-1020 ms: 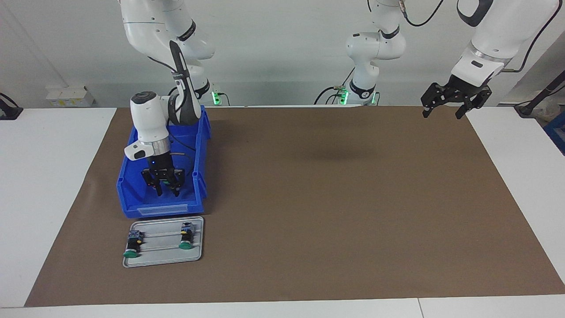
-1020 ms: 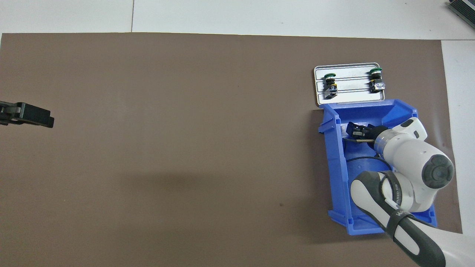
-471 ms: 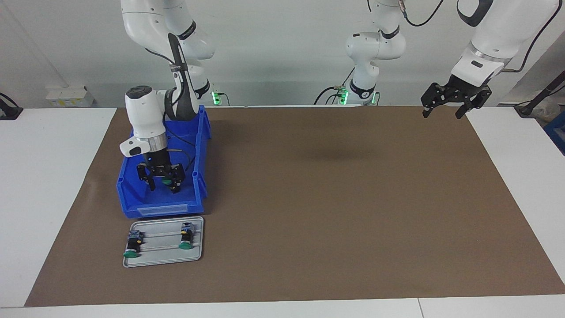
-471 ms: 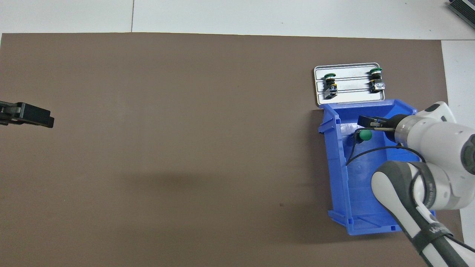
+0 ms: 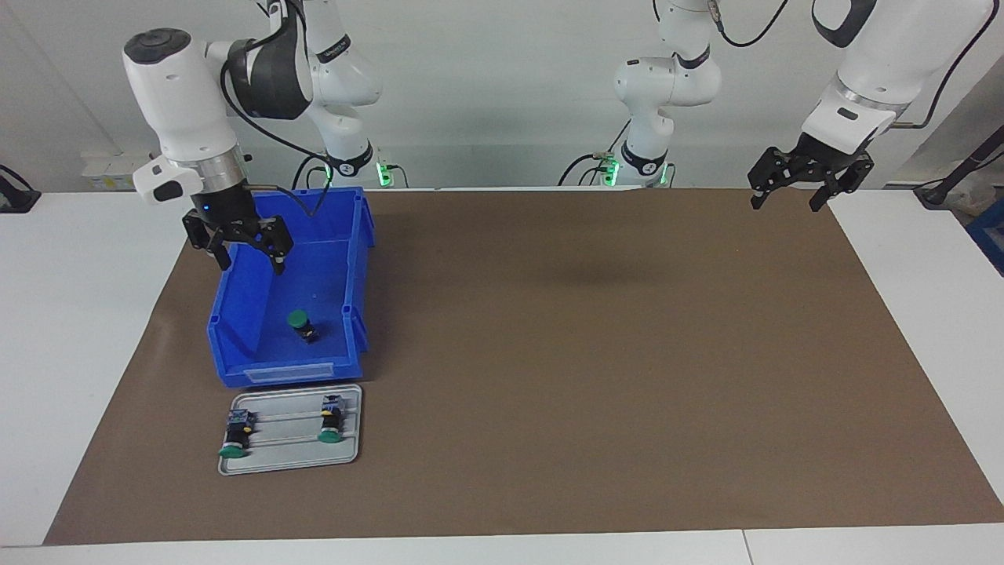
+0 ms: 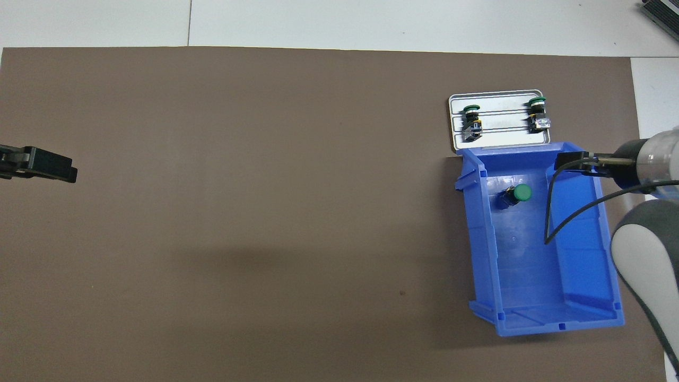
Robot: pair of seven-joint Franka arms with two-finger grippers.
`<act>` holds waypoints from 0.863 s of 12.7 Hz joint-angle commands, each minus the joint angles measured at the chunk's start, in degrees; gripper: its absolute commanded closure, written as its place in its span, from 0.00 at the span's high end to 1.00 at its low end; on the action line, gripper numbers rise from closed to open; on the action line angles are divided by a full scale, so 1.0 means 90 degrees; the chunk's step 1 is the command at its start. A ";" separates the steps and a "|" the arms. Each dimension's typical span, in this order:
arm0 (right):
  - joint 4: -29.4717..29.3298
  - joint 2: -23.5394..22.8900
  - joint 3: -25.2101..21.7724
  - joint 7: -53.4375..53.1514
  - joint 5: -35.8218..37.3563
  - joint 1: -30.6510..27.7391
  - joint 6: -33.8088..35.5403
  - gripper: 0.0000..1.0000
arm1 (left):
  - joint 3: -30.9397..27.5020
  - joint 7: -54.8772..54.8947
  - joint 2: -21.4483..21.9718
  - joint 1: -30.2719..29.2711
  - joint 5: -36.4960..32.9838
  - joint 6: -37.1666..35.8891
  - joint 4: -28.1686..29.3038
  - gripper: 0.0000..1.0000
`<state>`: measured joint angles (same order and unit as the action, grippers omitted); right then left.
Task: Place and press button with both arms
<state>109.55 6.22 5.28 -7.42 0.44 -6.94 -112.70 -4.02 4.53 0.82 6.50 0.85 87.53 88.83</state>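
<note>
The button [image 5: 300, 324] [image 6: 515, 195], green cap on a black barrel, stands upright on the floor of the blue bin [image 5: 290, 373] [image 6: 480, 239], in the half farther from the robots. My right gripper [image 5: 249, 255] [image 6: 570, 161] hangs high above the bin, over its wall toward the right arm's end of the table, open and empty. My left gripper [image 5: 784, 202] [image 6: 40, 165] waits open in the air over the left arm's end of the brown mat.
A small metal tray [image 5: 286, 433] [image 6: 504, 139] lies just beside the bin, farther from the robots. Two more green-capped buttons [image 5: 235, 435] [image 5: 331, 422] lie on it. A black cable loops from the right wrist through the air above the bin.
My right gripper opened inside the bin, left the button on the bin floor, and rose up and toward the right arm's end of the table. The left arm stayed still.
</note>
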 commanded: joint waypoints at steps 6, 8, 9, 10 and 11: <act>-0.2530 -0.0982 0.0029 0.0423 -0.0166 -0.0137 0.2626 0.98 | 0.0056 0.0034 0.0162 -0.0059 -0.0124 0.0011 0.0179 1.00; -0.2971 -0.1207 0.0029 0.0433 -0.0185 -0.0215 0.2950 0.98 | 0.0056 0.0034 0.0162 -0.0059 -0.0124 0.0011 0.0179 1.00; -0.3079 -0.1237 0.0029 0.0433 -0.0176 -0.0216 0.3048 0.98 | 0.0056 0.0034 0.0162 -0.0059 -0.0124 0.0011 0.0179 1.00; -0.3090 -0.1247 0.0038 0.0424 -0.0176 -0.0206 0.3097 0.98 | 0.0056 0.0044 0.0162 -0.0059 -0.0124 0.0011 0.0179 1.00; -0.3051 -0.1247 0.0039 0.0424 -0.0195 -0.0148 0.3079 0.99 | 0.0056 0.0034 0.0162 -0.0059 -0.0124 0.0011 0.0179 1.00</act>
<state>84.34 -3.50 5.20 -5.02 0.43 -7.92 -86.60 -4.02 4.53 0.82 6.50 0.85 87.53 88.83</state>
